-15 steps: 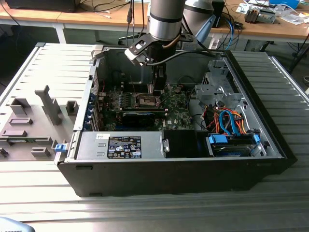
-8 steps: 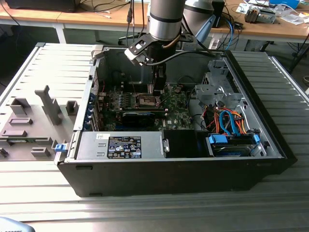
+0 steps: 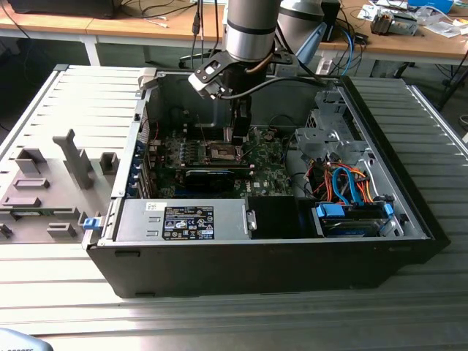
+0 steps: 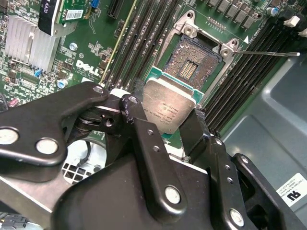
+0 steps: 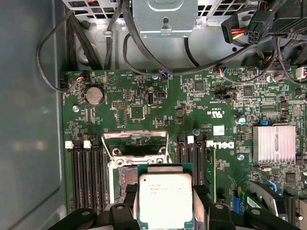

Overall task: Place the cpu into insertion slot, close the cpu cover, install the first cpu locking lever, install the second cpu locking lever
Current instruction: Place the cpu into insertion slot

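While the tool (image 3: 238, 137) was shown inside the computer case (image 3: 278, 270) in the exterior view, the cpu (image 4: 168, 108) was seen clamped in it, in both wrist views, just above the open socket (image 4: 192, 67) between memory slots (image 4: 144, 43).

The exterior view looks down from afar toward 12 o'clock into the computer case (image 3: 256, 270); both close wrist views share its socket (image 4: 189, 67) (image 5: 123, 179).

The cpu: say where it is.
In the second wrist view the small square silvery-topped cpu is clamped in the black pincer by the open motherboard socket.
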`<state>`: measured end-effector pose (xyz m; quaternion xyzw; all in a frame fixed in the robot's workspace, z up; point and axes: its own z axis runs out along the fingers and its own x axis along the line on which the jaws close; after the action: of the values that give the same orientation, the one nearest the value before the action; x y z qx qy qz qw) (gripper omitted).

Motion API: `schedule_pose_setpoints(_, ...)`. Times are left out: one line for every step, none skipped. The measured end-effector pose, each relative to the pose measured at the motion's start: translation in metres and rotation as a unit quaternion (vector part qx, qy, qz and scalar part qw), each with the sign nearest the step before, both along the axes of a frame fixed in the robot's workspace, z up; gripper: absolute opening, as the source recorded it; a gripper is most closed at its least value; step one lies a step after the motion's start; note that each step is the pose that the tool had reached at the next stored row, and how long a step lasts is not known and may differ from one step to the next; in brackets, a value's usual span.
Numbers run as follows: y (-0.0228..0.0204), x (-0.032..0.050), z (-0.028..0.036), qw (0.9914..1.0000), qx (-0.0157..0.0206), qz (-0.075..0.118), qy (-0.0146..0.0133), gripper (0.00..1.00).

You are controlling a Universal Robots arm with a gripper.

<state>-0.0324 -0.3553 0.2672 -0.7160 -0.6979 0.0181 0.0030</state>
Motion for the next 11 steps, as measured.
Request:
schedule_pose_setpoints(0.0000, 0.0000, 0.0000, 1.00000, 0.0000, -0.001, 0.0000, 0.54)
schedule_pose_setpoints(0.0000, 0.0000, -0.0001, 1.00000, 0.0000, -0.002, 0.0000, 0.54)
schedule_pose_setpoints(0.0000, 0.0000, -0.0002, 1.00000, 0.0000, -0.003, 0.0000, 0.54)
schedule_pose_setpoints(0.0000, 0.0000, -0.0002, 1.00000, 0.0000, -0.003, 0.0000, 0.54)
schedule_pose_setpoints(0.0000, 0.0000, -0.0002, 0.99999, 0.0000, -0.004, 0.0000, 0.54)
schedule_pose_setpoints(0.0000, 0.0000, -0.0003, 0.99999, 0.0000, -0.005, 0.0000, 0.54)
schedule_pose_setpoints(0.0000, 0.0000, -0.0003, 0.99999, 0.0000, -0.005, 0.0000, 0.54)
schedule_pose_setpoints(0.0000, 0.0000, -0.0003, 0.99998, 0.0000, -0.006, 0.0000, 0.54)
schedule_pose_setpoints(0.0000, 0.0000, -0.0003, 0.99998, 0.0000, -0.007, 0.0000, 0.54)
schedule_pose_setpoints(0.0000, 0.0000, -0.0003, 0.99997, 0.0000, -0.007, 0.0000, 0.54)
schedule_pose_setpoints(0.0000, 0.0000, -0.0004, 0.99996, 0.0000, -0.009, 0.0000, 0.54)
